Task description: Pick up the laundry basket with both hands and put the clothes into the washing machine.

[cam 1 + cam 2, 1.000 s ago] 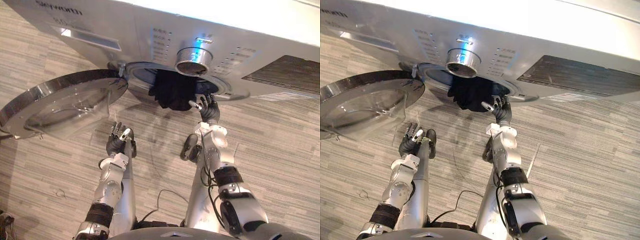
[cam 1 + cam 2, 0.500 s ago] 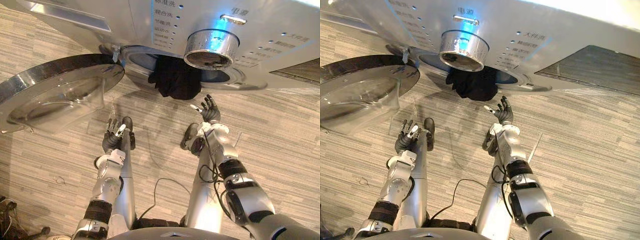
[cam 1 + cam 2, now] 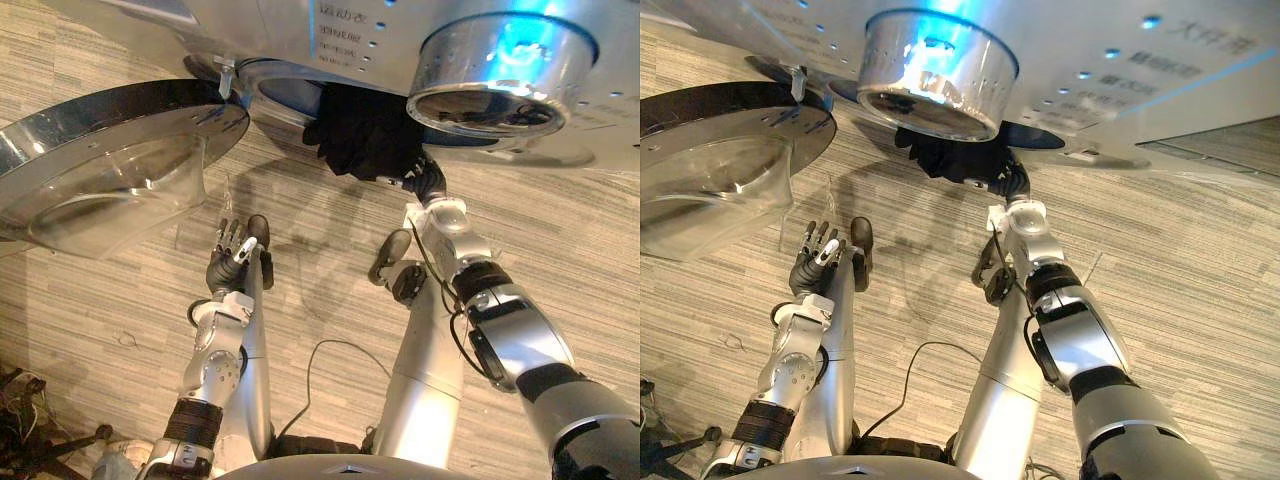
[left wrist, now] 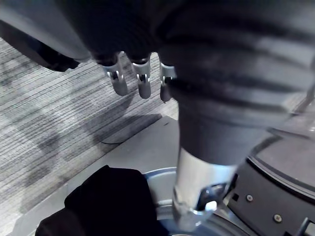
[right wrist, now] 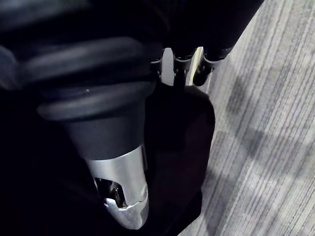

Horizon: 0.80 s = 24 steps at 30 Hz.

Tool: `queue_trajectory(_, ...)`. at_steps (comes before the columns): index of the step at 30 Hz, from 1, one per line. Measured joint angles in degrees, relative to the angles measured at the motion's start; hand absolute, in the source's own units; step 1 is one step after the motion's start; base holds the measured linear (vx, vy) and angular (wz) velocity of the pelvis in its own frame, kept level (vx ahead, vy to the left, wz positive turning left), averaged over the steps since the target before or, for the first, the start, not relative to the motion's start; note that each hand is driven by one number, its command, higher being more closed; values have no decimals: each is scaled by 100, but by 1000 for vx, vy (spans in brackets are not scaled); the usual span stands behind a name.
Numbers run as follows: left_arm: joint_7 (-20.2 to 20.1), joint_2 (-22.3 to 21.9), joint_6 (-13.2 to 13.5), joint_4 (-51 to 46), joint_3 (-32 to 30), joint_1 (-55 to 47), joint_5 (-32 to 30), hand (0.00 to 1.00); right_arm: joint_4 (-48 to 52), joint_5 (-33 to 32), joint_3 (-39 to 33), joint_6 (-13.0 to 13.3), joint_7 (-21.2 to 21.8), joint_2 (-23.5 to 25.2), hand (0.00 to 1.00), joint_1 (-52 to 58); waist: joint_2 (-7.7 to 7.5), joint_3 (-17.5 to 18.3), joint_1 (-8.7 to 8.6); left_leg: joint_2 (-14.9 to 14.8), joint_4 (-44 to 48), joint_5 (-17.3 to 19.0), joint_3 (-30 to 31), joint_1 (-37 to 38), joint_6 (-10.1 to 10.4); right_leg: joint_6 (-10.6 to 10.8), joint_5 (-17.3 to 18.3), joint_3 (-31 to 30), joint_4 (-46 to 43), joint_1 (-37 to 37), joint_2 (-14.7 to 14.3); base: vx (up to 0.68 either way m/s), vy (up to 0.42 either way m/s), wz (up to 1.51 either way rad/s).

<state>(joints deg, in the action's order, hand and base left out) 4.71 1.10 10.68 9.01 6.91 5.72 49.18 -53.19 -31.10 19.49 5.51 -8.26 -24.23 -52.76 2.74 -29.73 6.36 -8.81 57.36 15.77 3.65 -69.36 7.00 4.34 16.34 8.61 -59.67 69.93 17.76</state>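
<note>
washing machine (image 3: 340, 30) cut off by top edge, most of body out of shot. door (image 3: 110, 185) clipped at left edge. big knob (image 3: 500, 65) at upper right blocks part of drum opening (image 3: 285, 100); black clothes (image 3: 365, 135) plug rest, so inside unreadable. right hand (image 3: 428, 182) at centre pressed into clothes, grip impossible to call. in right wrist view cloth just dark mass, can't tell folds or edges apart.

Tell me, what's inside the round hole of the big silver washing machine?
A bunched black cloth sits in the round opening and hangs over its rim, with the robot's right hand pressed against it. The drum behind the cloth is hidden.
</note>
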Motion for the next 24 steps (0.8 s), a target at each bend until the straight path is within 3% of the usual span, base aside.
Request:
queue_trajectory(4, 6, -28, 52, -228, 7, -83, 3, 0, 6, -3, 225, -25, -68, 16, 0, -201, 3, -1, -8, 69, 61, -5, 34, -191, 4, 41, 34, -1, -117, 179, 78, -13, 8, 11)
queue_trajectory(5, 14, -61, 62, -275, 5, -88, 4, 0, 39, -10, 221, -24, -84, 12, 100, -206, 3, -1, -12, 124, 77, -15, 56, -246, 10, 33, 57, -8, -183, 231, 125, -14, -1, 21)
queue_trajectory(14, 116, -145, 105, -481, -9, -115, 8, 0, 113, -47, -104, -17, -324, 172, 100, -459, 22, -9, 1, 195, 178, -63, 123, -448, 30, 18, 93, -23, -350, 420, 201, -9, 1, 6)
queue_trajectory(24, 248, -177, 120, -504, 41, -119, 23, 0, 435, -334, -956, -28, -754, 424, 100, -313, 110, -43, 1, 282, 201, -91, 127, -455, 17, 43, 109, -45, -418, 427, 288, -14, 12, 4)
